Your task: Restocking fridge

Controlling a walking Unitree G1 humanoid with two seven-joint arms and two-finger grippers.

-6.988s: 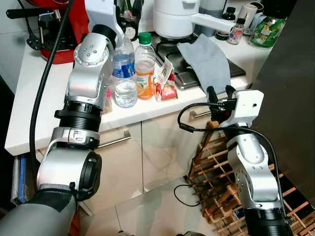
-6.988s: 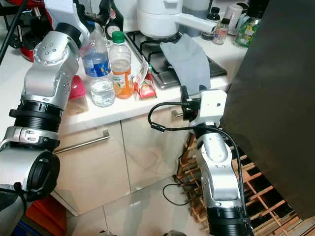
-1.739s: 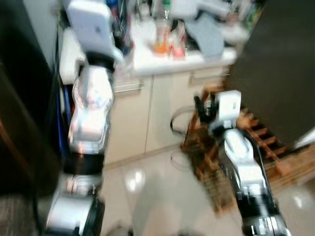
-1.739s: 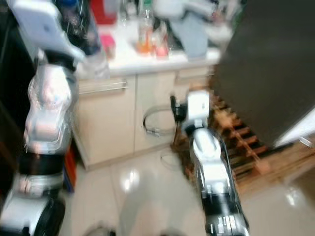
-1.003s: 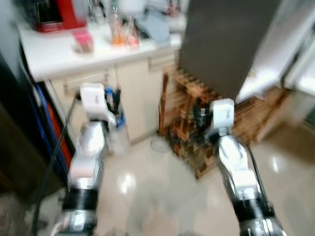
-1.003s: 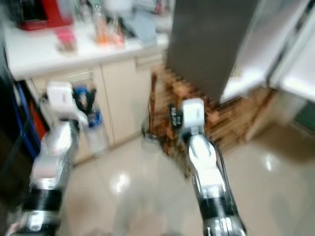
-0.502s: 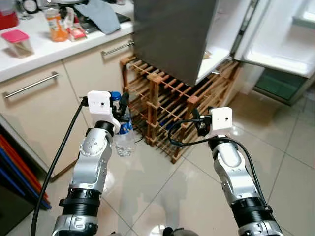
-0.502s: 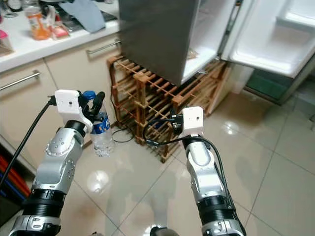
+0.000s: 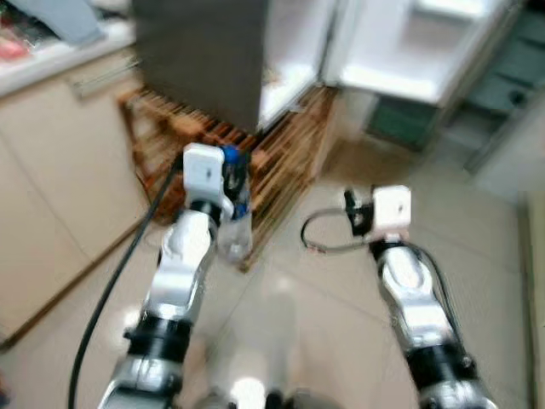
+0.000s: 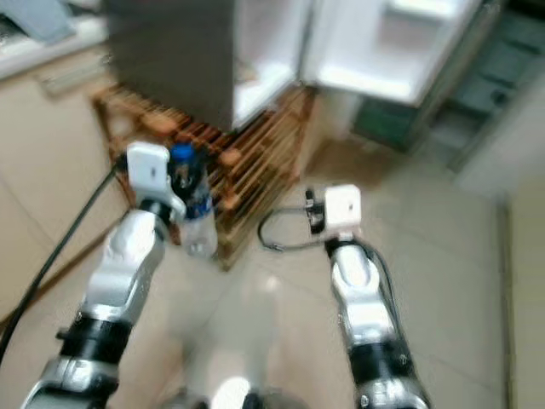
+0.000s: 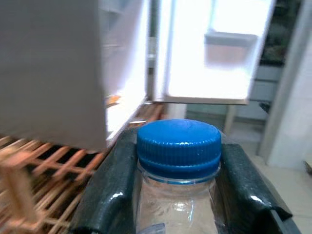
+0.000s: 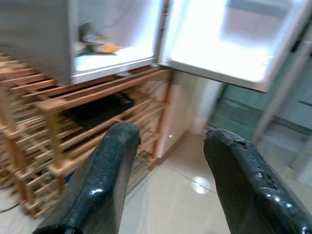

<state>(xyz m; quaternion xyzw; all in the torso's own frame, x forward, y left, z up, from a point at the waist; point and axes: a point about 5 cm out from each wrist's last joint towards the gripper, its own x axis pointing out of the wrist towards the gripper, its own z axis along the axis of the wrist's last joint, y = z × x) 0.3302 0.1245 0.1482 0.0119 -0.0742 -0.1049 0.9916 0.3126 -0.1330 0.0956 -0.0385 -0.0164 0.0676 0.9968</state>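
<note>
Fingers (image 11: 109, 195) of my left gripper (image 11: 178, 187) clamp the water bottle (image 9: 232, 230) by its neck, just under the ribbed blue cap (image 11: 178, 143), carried upright at my left above the glossy tiled floor (image 9: 324, 307). I judge it fairly heavy with water, its clear thin plastic slick and likely to flex, so the stiffer neck is the sound place to grip. My right gripper (image 12: 170, 170) is spread wide, holding nothing. Beyond stands a slatted wooden wine rack (image 12: 78, 112). Farther off, the fridge (image 9: 200, 51) stands open, its smooth white door (image 12: 234, 44) swung wide.
</note>
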